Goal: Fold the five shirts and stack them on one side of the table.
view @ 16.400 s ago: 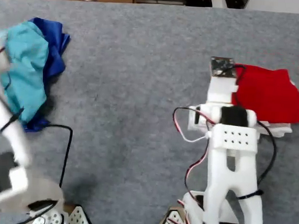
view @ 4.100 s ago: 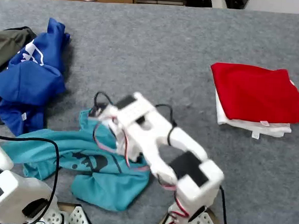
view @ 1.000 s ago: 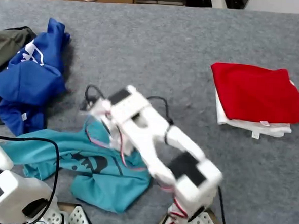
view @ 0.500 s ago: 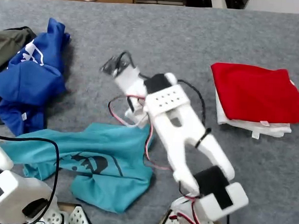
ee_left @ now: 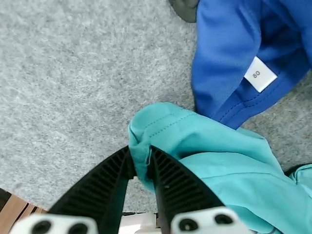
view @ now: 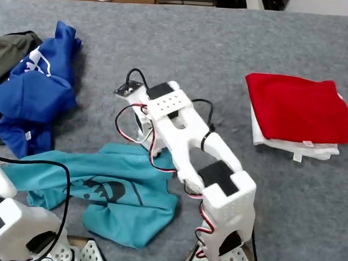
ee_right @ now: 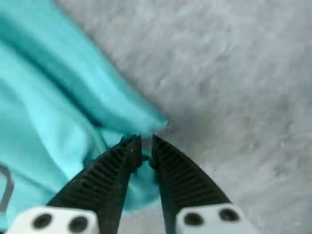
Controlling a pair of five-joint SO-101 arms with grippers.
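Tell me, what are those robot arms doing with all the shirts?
Two robot arms are folding shirts. Both hold the teal shirt, which lies crumpled on the table: the left gripper pinches one edge and the right gripper pinches another. A red shirt is already folded on top of a white shirt at one side. A blue shirt and a dark green shirt wait in a heap at the other side.

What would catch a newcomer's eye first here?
The teal shirt sprawls unfolded at front left, an edge pinched in the left gripper and a corner in the right gripper. At the right a folded red shirt lies on a white shirt; a blue shirt is heaped at the left.
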